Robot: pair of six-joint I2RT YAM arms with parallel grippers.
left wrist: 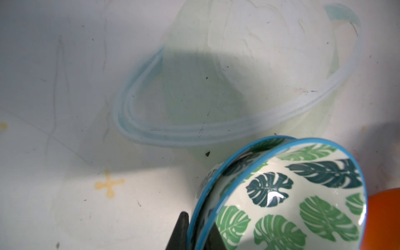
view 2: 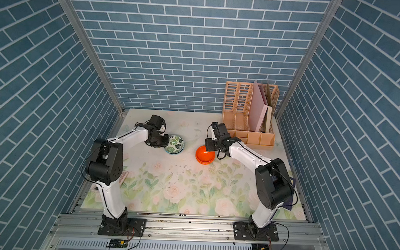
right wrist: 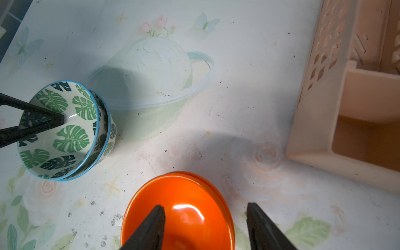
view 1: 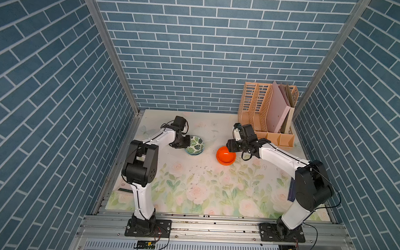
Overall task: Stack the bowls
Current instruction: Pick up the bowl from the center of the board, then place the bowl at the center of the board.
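Our upper leaf bowl (right wrist: 71,138) sits tilted inside the lower leaf bowl (right wrist: 111,132), left of the middle of the table (view 1: 203,188). The left claw (view 1: 189,142) pinches its rim. Near them, to the right, we see two orange bowls (view 1: 225,155) nested. The right claw (right wrist: 205,206) is spread, one finger over the top orange bowl and one outside its rim. A file rack (view 1: 264,109) stands behind.
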